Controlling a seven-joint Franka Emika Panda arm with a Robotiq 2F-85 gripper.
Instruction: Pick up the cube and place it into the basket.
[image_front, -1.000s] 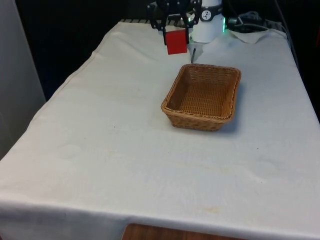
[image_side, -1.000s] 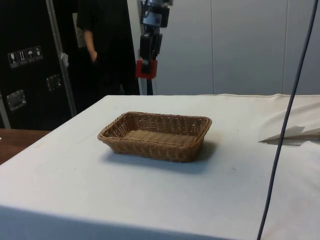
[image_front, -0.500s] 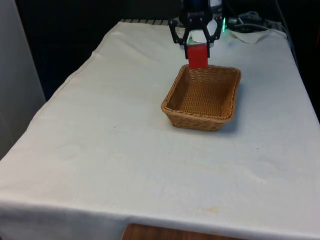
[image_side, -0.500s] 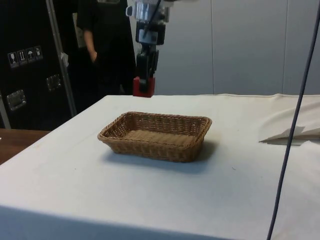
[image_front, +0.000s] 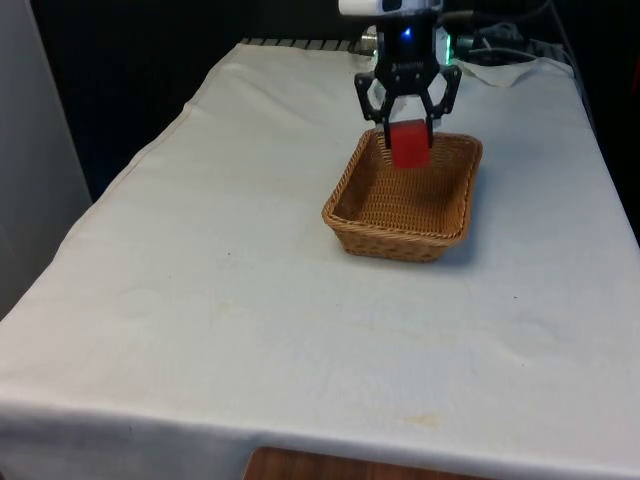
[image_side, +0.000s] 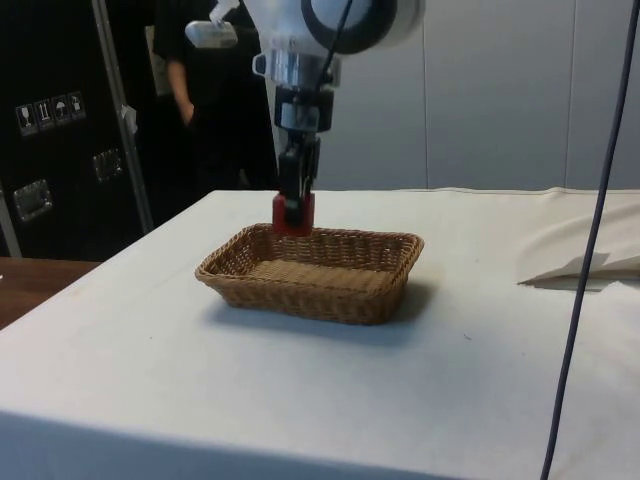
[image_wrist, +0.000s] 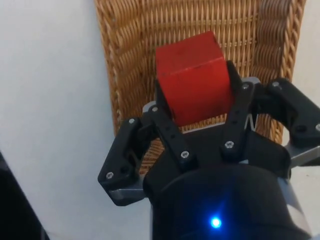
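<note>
- The red cube (image_front: 408, 143) is clamped between the two black fingers of the gripper (image_front: 407, 128), which are closed against its sides; it hangs in the air over the far end of the wicker basket (image_front: 350, 222), nearest the robot.
- In the side view the cube (image_side: 293, 214) sits just above the basket's (image_side: 300, 300) rim, not yet down inside it.
- You are at the placing step, by the look of it: the carry is nearly done and what remains is to lower and let go.
- Before you release, bring the cube a little further toward the basket's middle; it is close to the far wall, and a drop from here could clip the rim.
- Lower it until it is below the rim, then part the fingers fully and lift straight up so nothing drags the cube back out.
- The wrist view gives you what the fixed cameras cannot: the cube (image_wrist: 194, 76) is gripped on two opposite faces, slightly turned, with woven basket (image_wrist: 125, 60) floor directly beneath it and white tablecloth (image_wrist: 50, 100) to one side.
- The side view alone tells you the height above the rim; the front view tells you how the cube lies across the basket's width.
- A person (image_side: 200, 90) in dark clothes stands behind the table, well apart from the work.
</note>
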